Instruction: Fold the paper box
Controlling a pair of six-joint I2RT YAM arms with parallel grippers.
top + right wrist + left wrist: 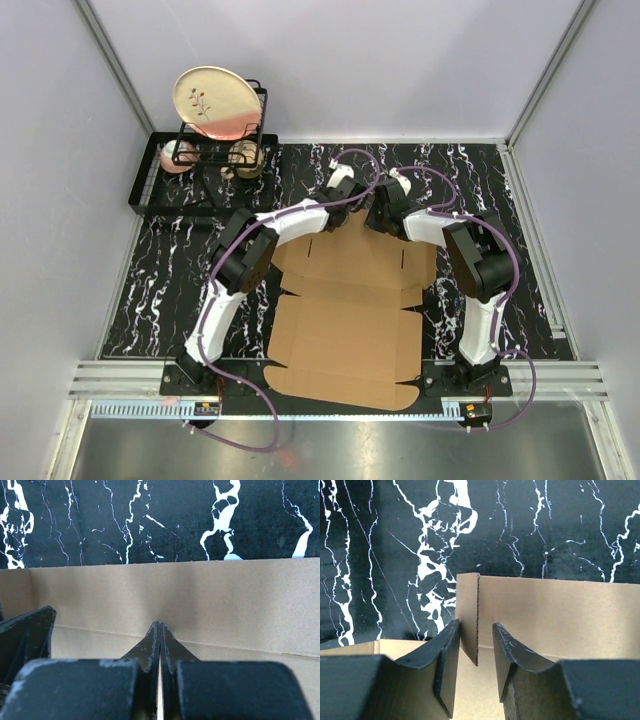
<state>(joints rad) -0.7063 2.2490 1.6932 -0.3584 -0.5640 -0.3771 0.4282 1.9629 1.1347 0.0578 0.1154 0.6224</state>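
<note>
Left fingers [449, 652], a quarter open, straddle the box's [345, 335] upright flap [468, 611] unclamped, right fingers [151, 641], shut empty, point at its wall [200, 600] ahead: close squarely on the flap before folding.

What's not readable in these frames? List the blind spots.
- Top view: the far edge of the paper box is hidden under both arms.
- Left wrist view: the left gripper straddles an upright flap; pad contact cannot be told.
- Right wrist view: the right gripper is shut; whether its tips touch the raised panel is unclear.
- Top view: items in the rack under the plate are too small to identify.
</note>
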